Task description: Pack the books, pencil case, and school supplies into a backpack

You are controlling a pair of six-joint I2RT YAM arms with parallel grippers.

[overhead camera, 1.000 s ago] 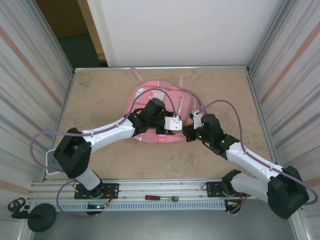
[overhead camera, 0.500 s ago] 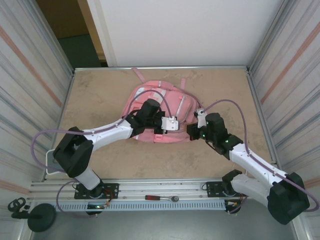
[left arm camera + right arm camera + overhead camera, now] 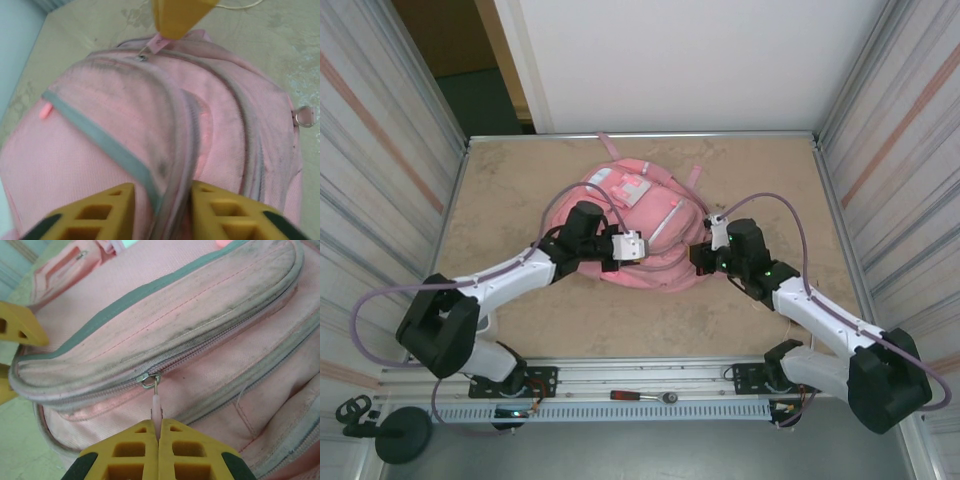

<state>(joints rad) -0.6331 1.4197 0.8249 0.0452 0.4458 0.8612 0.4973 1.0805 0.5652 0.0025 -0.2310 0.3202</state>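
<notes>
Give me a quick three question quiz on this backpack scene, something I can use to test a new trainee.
1. True or false: the right gripper is shut on the pink zipper pull of the backpack.
2. What lies on the rail between the arm bases? A) a purple pen B) a red-handled tool C) a pencil case
3. In a few words: what passes between the fingers of the left gripper?

Key: 1 true. 2 B. 3 a raised zipper seam of the backpack.
</notes>
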